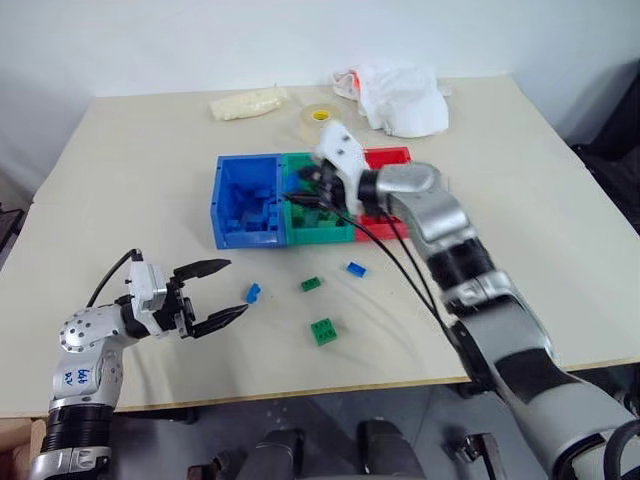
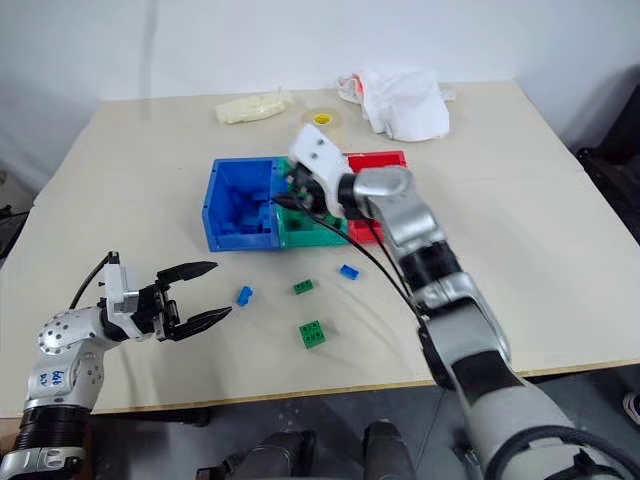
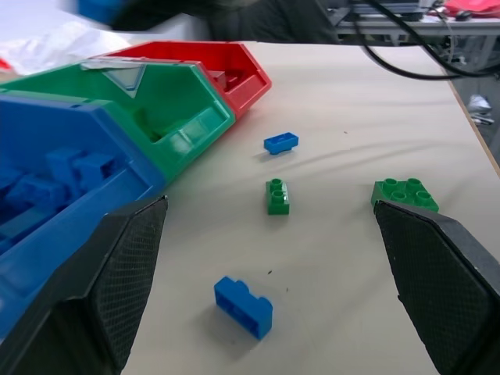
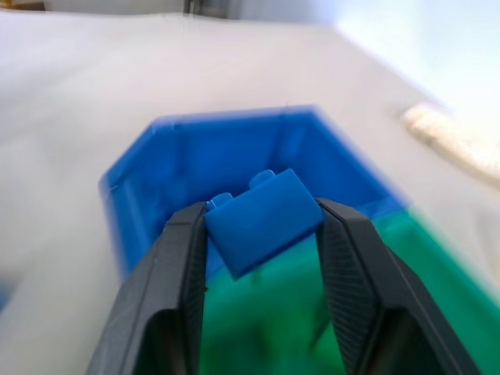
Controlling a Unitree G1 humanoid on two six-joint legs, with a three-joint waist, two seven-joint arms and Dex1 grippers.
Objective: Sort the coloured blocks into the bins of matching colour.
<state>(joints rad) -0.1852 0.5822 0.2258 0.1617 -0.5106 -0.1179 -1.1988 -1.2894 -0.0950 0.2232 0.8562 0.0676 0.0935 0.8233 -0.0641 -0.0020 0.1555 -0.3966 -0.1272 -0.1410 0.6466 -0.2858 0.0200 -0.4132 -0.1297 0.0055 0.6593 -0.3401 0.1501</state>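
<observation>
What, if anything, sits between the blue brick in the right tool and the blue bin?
Nothing visible does. The right tool grips a small blue studded plastic brick above the green open-topped plastic bin, beside the blue open-topped plastic bin. That bin's top is open, with blue bricks already inside.

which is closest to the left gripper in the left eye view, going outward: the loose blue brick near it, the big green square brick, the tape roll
1. Blue brick, just past the left gripper, on its bin side.
2. Green square brick, farther out toward the table's front middle.
3. Tape roll, far back beyond the bins.
</observation>
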